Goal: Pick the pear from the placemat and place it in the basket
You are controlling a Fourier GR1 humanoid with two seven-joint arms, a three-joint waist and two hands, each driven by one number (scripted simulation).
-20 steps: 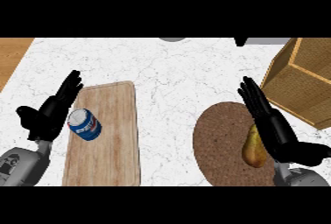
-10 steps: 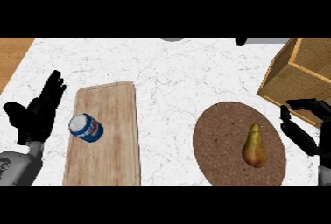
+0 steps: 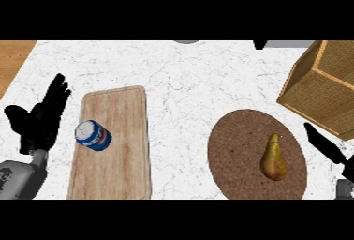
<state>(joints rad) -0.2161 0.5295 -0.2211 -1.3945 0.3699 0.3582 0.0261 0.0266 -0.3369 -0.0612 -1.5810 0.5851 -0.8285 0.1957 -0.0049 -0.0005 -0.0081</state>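
Head view shows the pear (image 3: 274, 160) lying untouched on the round placemat (image 3: 235, 154); the basket (image 3: 325, 89) holds nothing visible. Right robot hand (image 3: 330, 150) is beside the mat, fingers straight; left robot hand (image 3: 41, 117) rests released. Everything remains to do.

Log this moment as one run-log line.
stage: pre-grasp | pear: on placemat, untouched | right hand: open, beside placemat | left hand: open, resting | basket: awaiting pear
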